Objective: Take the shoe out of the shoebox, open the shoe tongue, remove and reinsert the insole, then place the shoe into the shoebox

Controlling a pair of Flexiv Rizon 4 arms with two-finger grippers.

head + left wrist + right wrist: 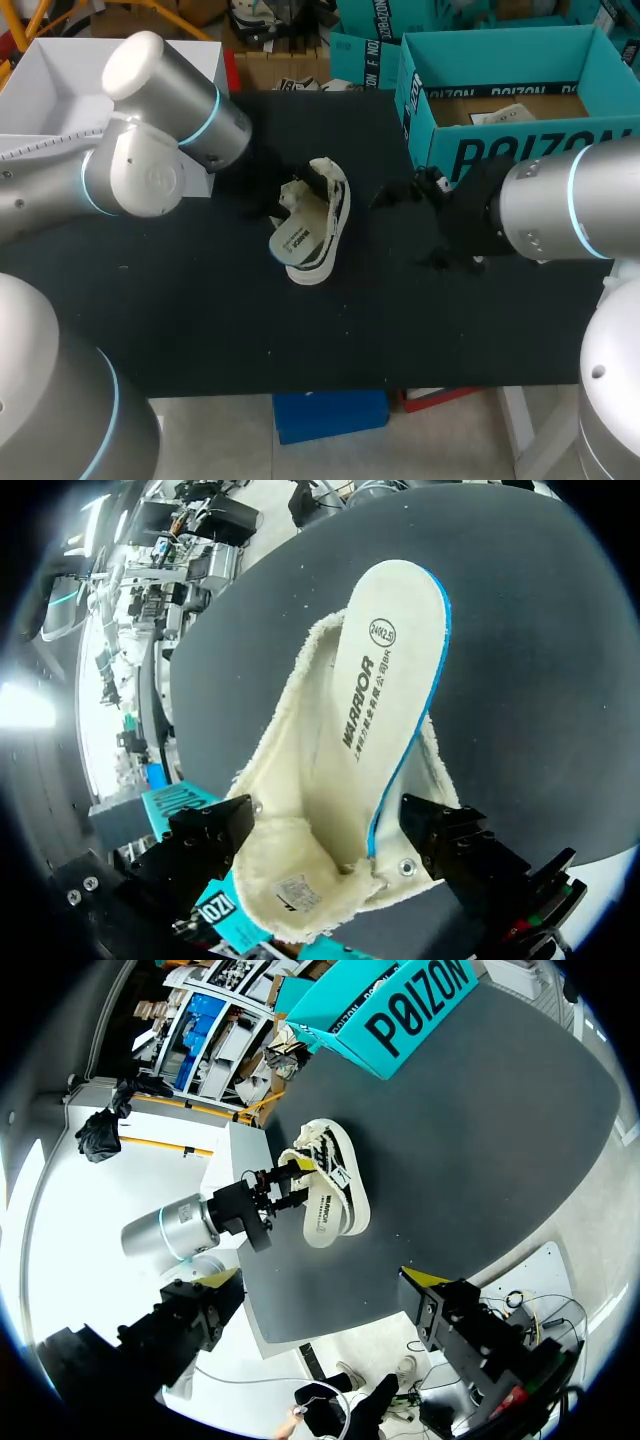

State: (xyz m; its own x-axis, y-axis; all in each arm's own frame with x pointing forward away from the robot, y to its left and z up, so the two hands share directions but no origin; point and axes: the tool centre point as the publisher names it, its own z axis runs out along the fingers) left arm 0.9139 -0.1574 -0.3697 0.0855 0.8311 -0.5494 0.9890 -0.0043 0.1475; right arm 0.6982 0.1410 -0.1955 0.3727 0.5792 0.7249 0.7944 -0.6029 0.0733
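Closest of all is the shoe (300,880), its fleece-lined collar lying between the fingers of the left gripper (328,820). One finger presses each side of the collar, so that gripper is clamped on the shoe at its heel end. A white insole (385,680) with a blue edge sticks out of the opening. Its front is tucked inside the shoe, and its heel reaches past the lining, over the black table (200,320). Seen from the head view, the shoe lies on its side near the table's middle. Its sole is turned to the right arm, and its opening and insole to the left arm, which comes in from the left. The right gripper (325,1285) hangs off to the shoe's right, apart from it, fingers spread wide with nothing between them. It sits between the shoe and the near corner of the teal box (520,150). The box stands open at the table's far right corner, with the shoe outside it.
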